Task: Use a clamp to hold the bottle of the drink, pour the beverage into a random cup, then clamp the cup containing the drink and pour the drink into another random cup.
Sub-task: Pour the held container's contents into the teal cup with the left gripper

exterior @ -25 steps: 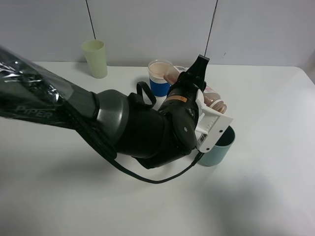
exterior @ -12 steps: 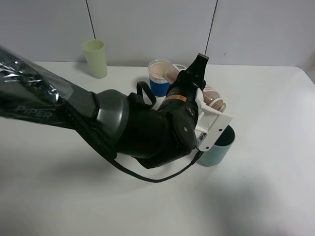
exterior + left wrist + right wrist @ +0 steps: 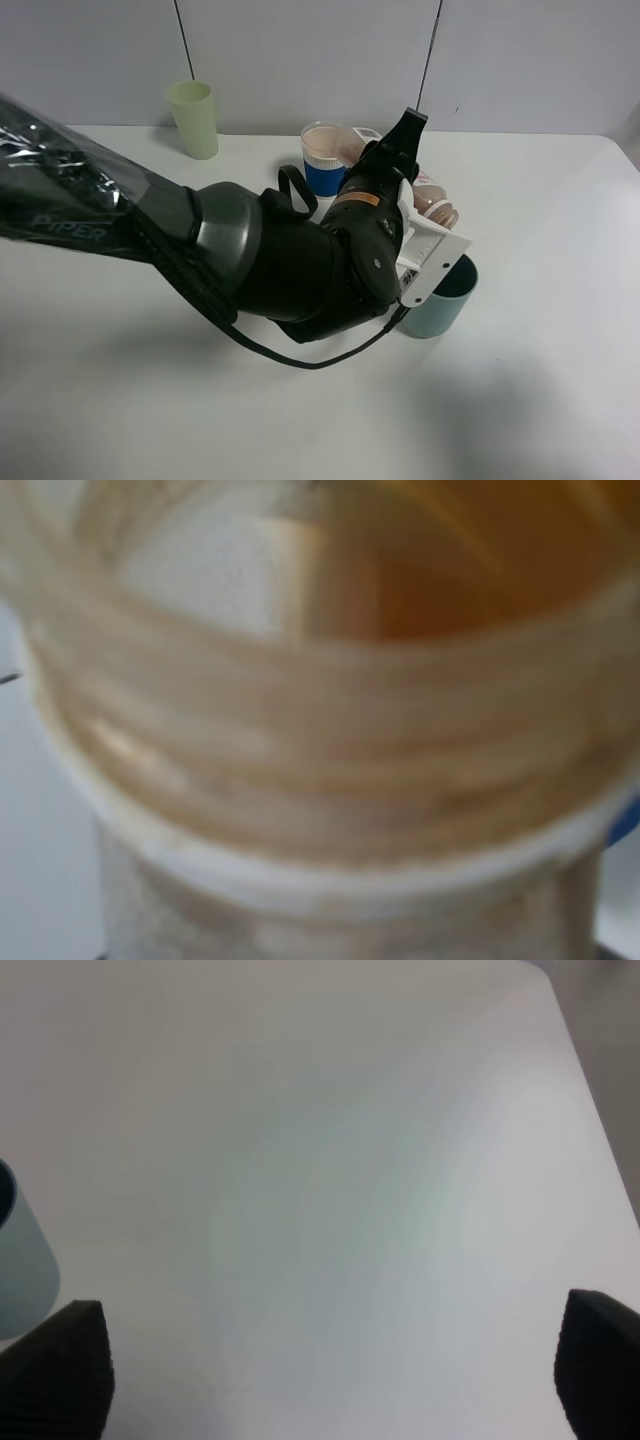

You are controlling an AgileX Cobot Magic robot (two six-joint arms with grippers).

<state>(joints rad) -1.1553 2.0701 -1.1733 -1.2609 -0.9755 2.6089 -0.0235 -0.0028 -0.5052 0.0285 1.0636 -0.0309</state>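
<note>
The left end effector [image 3: 402, 150] is clenched on the bottle [image 3: 436, 205], which it holds tipped over above the surface [image 3: 540, 380]. In the high view the bottle's mouth end sits at 12 o'clock of the teal cup [image 3: 445, 300], just above its rim, with the arm covering the cup's near left side. The left wrist view is filled by the bottle's threaded neck, blurred, with amber-brown drink [image 3: 450, 590] inside. The banded cup [image 3: 322, 165] stands at 10 o'clock of the teal cup, close behind the arm. A tumbler [image 3: 195, 118] stands well apart at 10 o'clock, by the wall. The right end effector [image 3: 330, 1370] is released, its fingers wide apart with nothing between them, the teal cup at the edge of its view.
</note>
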